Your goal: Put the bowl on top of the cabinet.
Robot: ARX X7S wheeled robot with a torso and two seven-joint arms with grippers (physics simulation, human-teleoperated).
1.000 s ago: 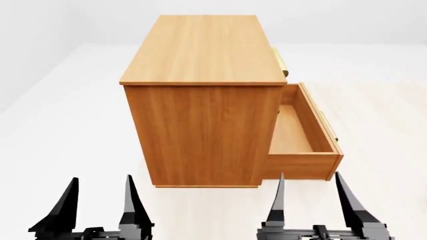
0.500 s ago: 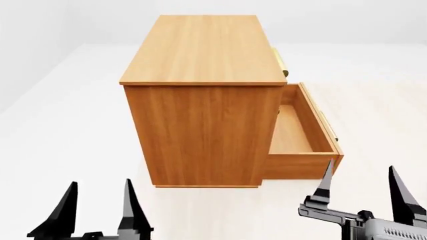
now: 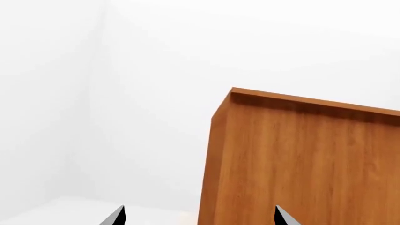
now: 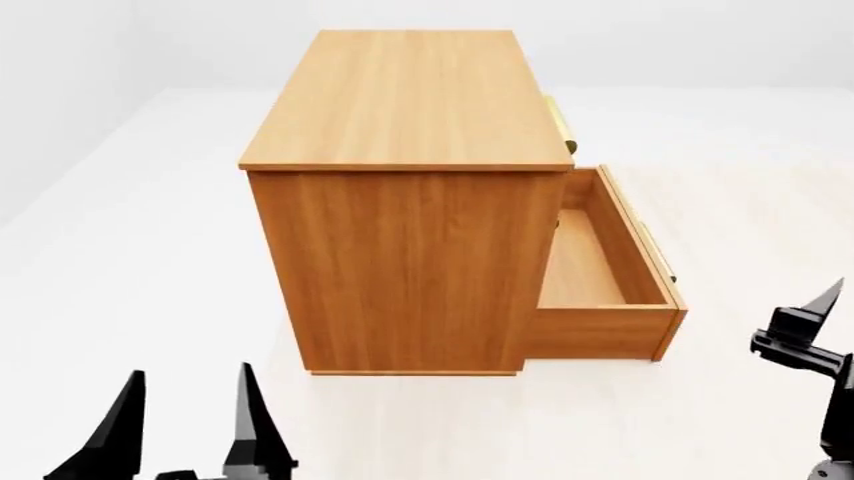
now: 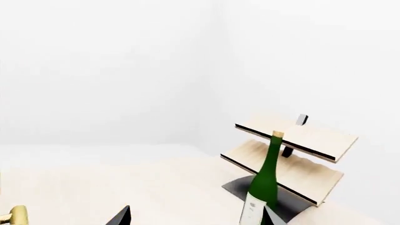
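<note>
Head view shows the cabinet (image 4: 407, 190) standing on the pale floor (image 4: 147, 260) ahead of me, its flat orange-brown top bare and its plain side panel turned toward me. On the cabinet's right, one low drawer (image 4: 607, 285) is pulled out, and I can see nothing lying on the visible part of its wooden bottom; a brass bar handle (image 4: 562, 128) shows on the front higher up. My left gripper (image 4: 184, 425) hangs low at the near left, its two black fingers spread apart with nothing between them, well short of the cabinet. My right gripper (image 4: 807, 330) sits at the far right edge of the same view, near the drawer's front corner but apart from it; only part of it shows there. From the right wrist view its two fingertips (image 5: 119, 216) stand wide apart, released, with nothing held. That view looks out over the floor to a tilted light-wood tiered rack (image 5: 293, 154) on a dark base, with a green bottle (image 5: 265, 180) standing upright in front of it. From the left wrist view I see the cabinet's side panel and top edge. The bowl appears in none of my views, so I cannot tell where it is
</note>
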